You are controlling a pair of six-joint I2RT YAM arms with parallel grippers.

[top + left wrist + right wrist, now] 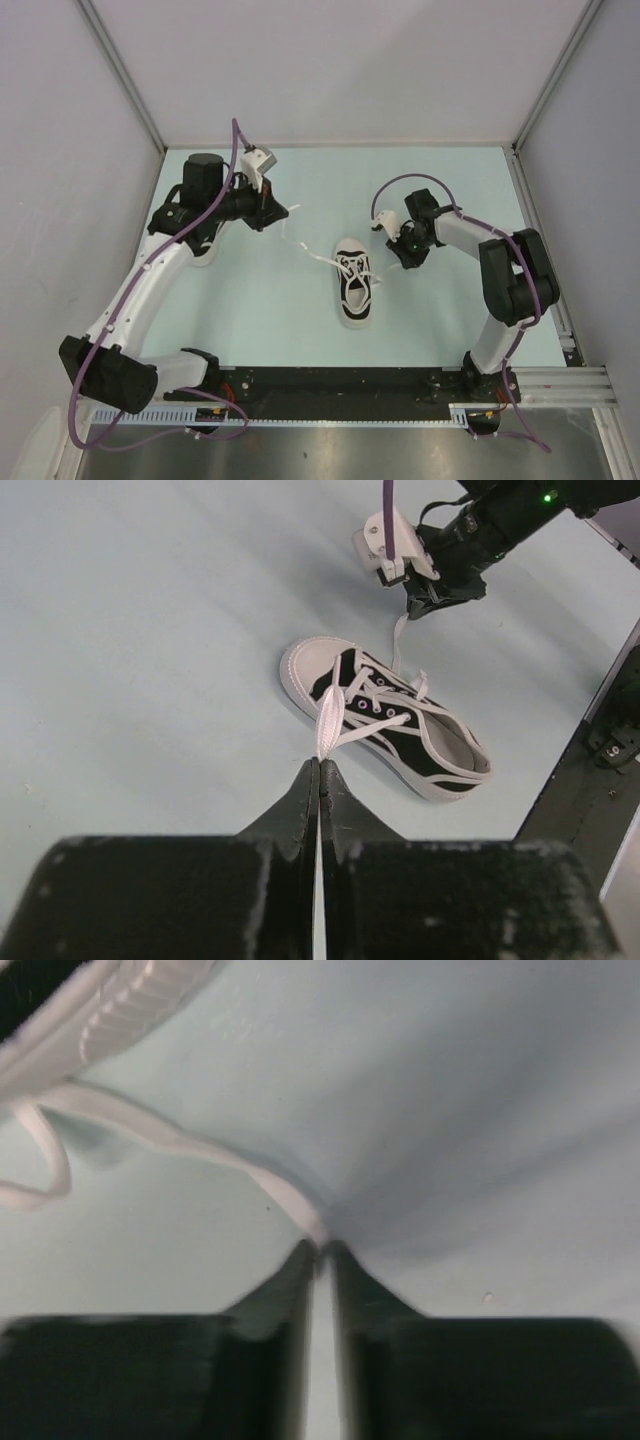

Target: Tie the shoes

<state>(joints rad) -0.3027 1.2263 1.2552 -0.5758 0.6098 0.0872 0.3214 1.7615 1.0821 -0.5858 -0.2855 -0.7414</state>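
Observation:
One black sneaker (355, 288) with a white sole and toe cap lies mid-table, toe pointing away from the arm bases. It also shows in the left wrist view (392, 718). My left gripper (284, 212) is shut on a white lace (328, 715) that hangs slack from the shoe to my fingertips (322, 764). My right gripper (399, 260), just right of the shoe, is shut on the other lace (200, 1150) low over the table. The shoe's sole (110, 1010) shows at the top left of that view. A second shoe (206, 254) lies mostly hidden under my left arm.
Grey walls and metal frame posts (120, 70) enclose the pale green table (440, 320). A black rail (330, 385) runs along the near edge by the arm bases. The right arm's wrist camera (390, 545) shows beyond the shoe in the left wrist view.

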